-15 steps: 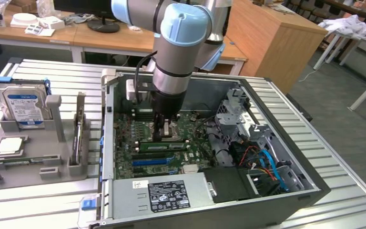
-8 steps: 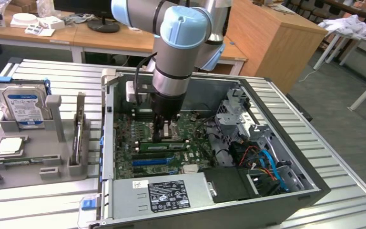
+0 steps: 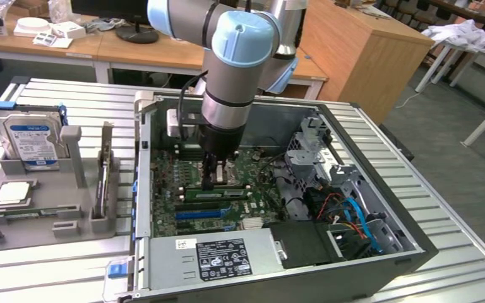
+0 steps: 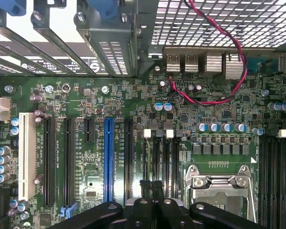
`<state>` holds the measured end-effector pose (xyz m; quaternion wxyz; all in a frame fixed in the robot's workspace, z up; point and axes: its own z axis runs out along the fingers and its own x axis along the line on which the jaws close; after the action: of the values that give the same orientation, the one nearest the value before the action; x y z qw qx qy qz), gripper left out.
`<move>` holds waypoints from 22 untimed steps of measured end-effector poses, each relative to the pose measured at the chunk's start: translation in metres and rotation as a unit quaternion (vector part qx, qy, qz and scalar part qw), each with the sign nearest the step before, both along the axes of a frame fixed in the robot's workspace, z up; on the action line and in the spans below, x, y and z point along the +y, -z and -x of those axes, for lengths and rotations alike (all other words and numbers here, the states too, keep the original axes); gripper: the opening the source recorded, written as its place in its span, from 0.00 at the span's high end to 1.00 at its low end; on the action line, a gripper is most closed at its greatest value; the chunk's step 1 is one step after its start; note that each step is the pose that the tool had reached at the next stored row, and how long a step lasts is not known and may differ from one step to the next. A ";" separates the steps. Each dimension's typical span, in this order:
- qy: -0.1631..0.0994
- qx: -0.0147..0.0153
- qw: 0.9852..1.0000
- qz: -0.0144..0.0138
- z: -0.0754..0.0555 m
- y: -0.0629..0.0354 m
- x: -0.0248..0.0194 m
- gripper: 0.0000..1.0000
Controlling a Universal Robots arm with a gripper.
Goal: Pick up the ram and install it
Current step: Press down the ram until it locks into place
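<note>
In the exterior view, the arm reaches straight down into the open case [image 3: 411,249], which lies on the slatted worktop [image 3: 48,271]. The end effector [image 3: 213,172] is closed, its tips at the middle of the ram [image 3: 230,190]. The ram stands on edge in a slot on the motherboard [image 3: 167,218]. I judge this to be the seating step: the stick is in place, not in the rack. Whether the tips pinch it or bear down on its top edge I cannot tell. Finishing calls for a straight, even push along the slot so both ends lock.

On the exterior view's left, well apart from the case, a grey rack [image 3: 74,221] holds a hard drive [image 3: 30,136] and a processor [image 3: 13,192]. Near the camera, the power supply [image 3: 217,255] fills the case's corner. Blue cables [image 3: 356,214] run on the exterior view's right, clear of the arm.

In the wrist view, the end effector [image 4: 151,191] shows its tips pressed together over a slot with white latches [image 4: 147,133]. The CPU socket [image 4: 219,183] lies just beside that slot, and a blue slot [image 4: 108,157] on the other side. A red wire [image 4: 229,71] loops farther off, out of the way.
</note>
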<state>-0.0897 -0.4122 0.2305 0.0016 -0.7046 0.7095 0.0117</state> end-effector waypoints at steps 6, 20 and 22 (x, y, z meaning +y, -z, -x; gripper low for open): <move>0.000 0.000 1.000 0.000 0.000 0.0015 0.0000 0.89; 0.000 0.000 1.000 0.000 0.000 0.0029 -0.0001 0.89; 0.000 0.000 1.000 0.000 0.000 0.0030 0.0000 0.89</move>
<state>-0.0897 -0.4123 0.2275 0.0018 -0.7046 0.7095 0.0118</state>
